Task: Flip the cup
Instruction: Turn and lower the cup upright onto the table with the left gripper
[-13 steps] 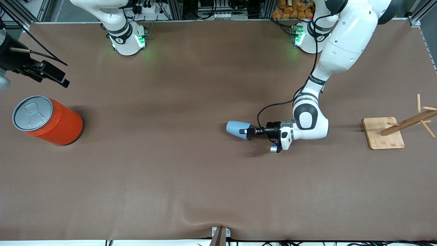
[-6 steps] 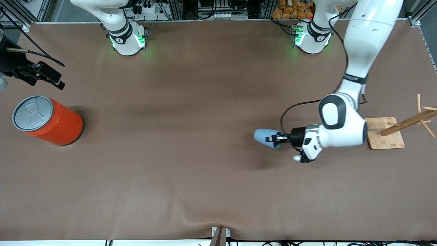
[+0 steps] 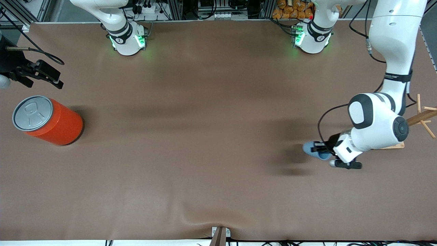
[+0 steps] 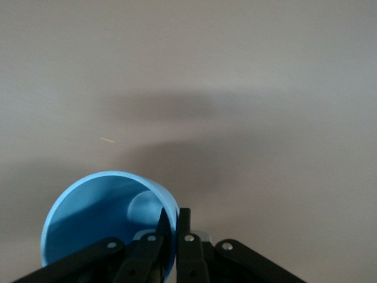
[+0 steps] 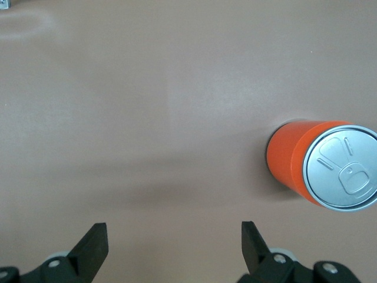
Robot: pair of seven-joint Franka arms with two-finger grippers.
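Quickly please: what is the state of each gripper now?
Left gripper: closed on the light-blue cup's rim, in the air.
Right gripper: open, empty, near the orange can.

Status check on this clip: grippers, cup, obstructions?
Left gripper shut on small light-blue plastic cup, pinching its rim, raised over table beside wooden peg rack. Right gripper open, waiting above table near orange-red can. Nothing obstructing.
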